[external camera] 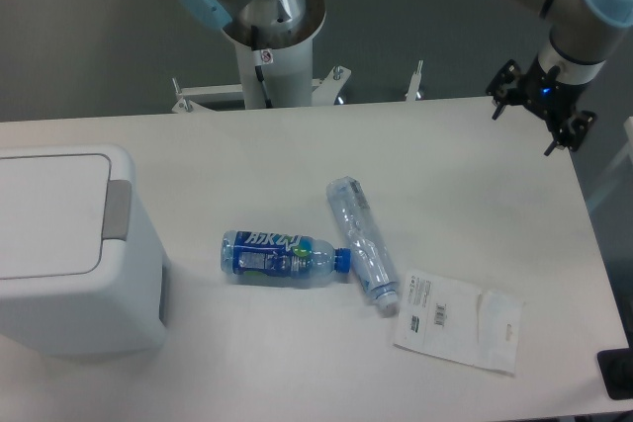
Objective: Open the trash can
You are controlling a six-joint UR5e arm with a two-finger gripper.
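Observation:
The trash can [59, 264] is a large white boxy bin at the left edge of the table. Its flat lid [45, 214] is down, with the grey push tab [117, 211] on its right side. My gripper [535, 114] hangs over the table's far right corner, far from the bin. Its two black fingers [502, 86] stand apart with nothing between them.
A blue-labelled bottle [282, 256] and a clear crushed bottle [361, 237] lie side by side mid-table. A white plastic bag with a barcode [458, 319] lies at the front right. The arm's base [267, 37] stands behind the table's far edge.

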